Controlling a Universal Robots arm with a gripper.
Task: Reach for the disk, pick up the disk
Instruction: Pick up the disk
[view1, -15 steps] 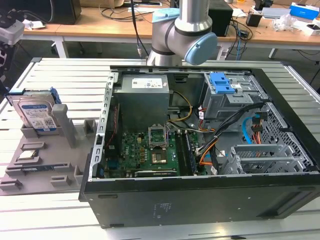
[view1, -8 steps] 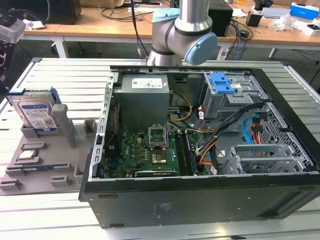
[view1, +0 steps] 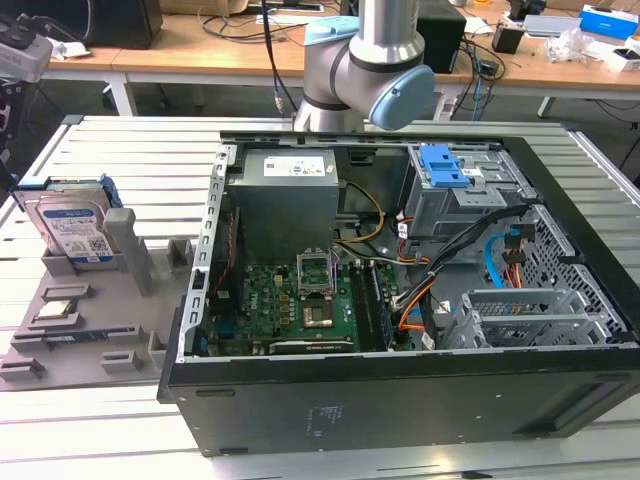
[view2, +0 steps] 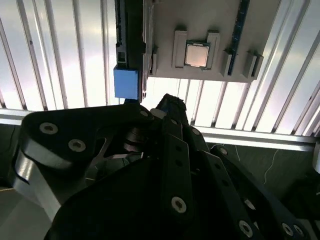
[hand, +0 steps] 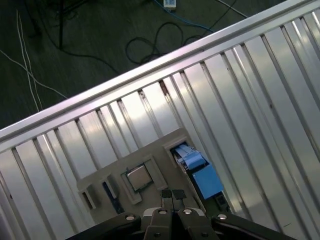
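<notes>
One disk (hand: 204, 179), seemingly below pincer (hand: 172, 196)

The flat rectangular silver-grey disk (view1: 65, 215), framed in bright blue plastic, has its lower edge hidden in the moulded grey plastic holder (view1: 128, 250) in the exterior view; in the second wrist view the picture's edge cuts it off; its label print is too small to tell.

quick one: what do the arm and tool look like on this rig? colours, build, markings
The arm is a silver-grey metal tube with rounded joint housings capped in pale blue. The tool is matte black, built from flat linkage bars pinned with round silver screw heads and narrowing to slim tips, as both wrist views show. I can't make out any markings on it.
</notes>
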